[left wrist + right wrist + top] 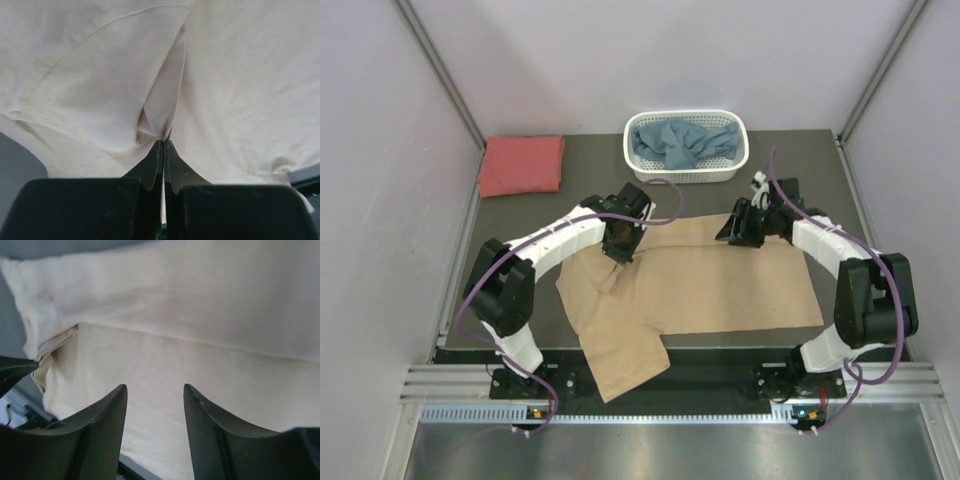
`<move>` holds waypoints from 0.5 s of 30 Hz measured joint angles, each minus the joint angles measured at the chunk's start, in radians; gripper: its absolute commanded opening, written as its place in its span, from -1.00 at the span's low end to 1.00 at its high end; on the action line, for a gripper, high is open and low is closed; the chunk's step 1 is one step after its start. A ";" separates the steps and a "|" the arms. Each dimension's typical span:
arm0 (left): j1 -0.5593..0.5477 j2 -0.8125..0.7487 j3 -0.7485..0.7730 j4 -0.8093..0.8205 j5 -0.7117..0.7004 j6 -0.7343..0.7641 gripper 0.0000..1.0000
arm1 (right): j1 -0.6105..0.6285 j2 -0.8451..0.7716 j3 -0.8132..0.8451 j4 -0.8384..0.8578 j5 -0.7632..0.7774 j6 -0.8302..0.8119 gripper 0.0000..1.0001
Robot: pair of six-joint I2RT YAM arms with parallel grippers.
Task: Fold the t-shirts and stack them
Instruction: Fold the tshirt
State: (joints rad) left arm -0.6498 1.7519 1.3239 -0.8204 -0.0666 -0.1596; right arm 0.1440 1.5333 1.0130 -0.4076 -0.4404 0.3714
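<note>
The tan t-shirt [720, 285] lies spread across the middle of the table, with one part hanging over the near edge. My left gripper [620, 252] is at the shirt's left side, shut on a pinched fold of tan cloth [240, 90]; its closed tips [164, 142] meet at a seam. My right gripper [735, 235] hovers over the shirt's far edge, open, with only flat tan cloth [200, 315] showing between its fingers [155, 387]. A coral-red t-shirt [522, 165] lies folded at the back left. A dusty blue t-shirt [680, 143] is bunched in the basket.
A white lattice basket [686, 176] stands at the back centre of the dark table. Pale walls close in the left, right and back sides. A metal rail runs along the near edge under the arm bases.
</note>
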 measured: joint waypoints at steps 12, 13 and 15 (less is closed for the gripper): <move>0.000 -0.112 -0.124 -0.025 0.145 -0.022 -0.89 | 0.299 0.226 -0.160 0.582 -0.243 0.504 -0.28; 0.000 -0.118 -0.140 -0.022 0.150 -0.025 -0.80 | 0.311 0.237 -0.158 0.601 -0.243 0.522 -0.28; 0.000 -0.132 -0.173 -0.021 0.161 -0.034 -0.38 | 0.335 0.265 -0.145 0.619 -0.243 0.550 -0.28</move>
State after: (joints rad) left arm -0.6498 1.6203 1.1507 -0.8417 0.0940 -0.1936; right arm 0.4789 1.7985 0.8677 0.2115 -0.6830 0.9215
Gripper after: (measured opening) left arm 0.186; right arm 0.364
